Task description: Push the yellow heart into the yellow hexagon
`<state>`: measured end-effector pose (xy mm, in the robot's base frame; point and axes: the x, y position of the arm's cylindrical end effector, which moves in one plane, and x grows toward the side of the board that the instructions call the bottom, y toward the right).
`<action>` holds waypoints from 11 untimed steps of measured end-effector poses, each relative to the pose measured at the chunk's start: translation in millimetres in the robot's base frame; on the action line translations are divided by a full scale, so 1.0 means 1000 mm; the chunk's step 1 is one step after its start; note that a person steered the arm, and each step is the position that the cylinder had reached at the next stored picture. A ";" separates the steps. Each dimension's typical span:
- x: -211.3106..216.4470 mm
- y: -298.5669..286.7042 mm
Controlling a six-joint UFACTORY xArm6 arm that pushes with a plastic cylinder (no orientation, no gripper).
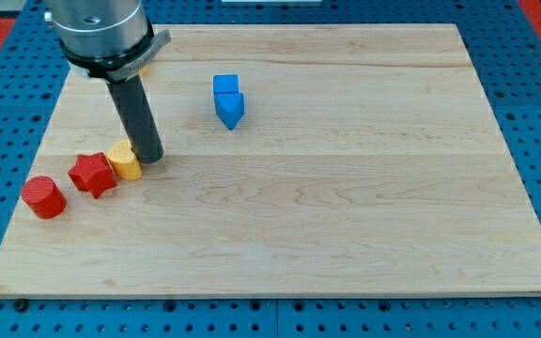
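Note:
The yellow heart (123,161) lies at the board's left, touching the red star (93,175) on its left. My tip (150,158) rests on the board right against the heart's right side. The yellow hexagon is almost wholly hidden behind the arm's head at the view's top left; only a yellow sliver (143,66) shows there. The rod slants up from the tip to that head.
A red cylinder (43,197) stands left of and below the red star, near the board's left edge. A blue cube (225,85) and a blue triangular block (230,110) sit together at the upper middle. The green blocks are hidden behind the arm.

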<state>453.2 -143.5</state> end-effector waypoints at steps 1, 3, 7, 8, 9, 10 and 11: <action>0.042 -0.001; 0.007 -0.021; -0.073 -0.081; -0.091 -0.088; -0.091 -0.096; -0.087 -0.098; -0.091 -0.130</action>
<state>361.8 -273.5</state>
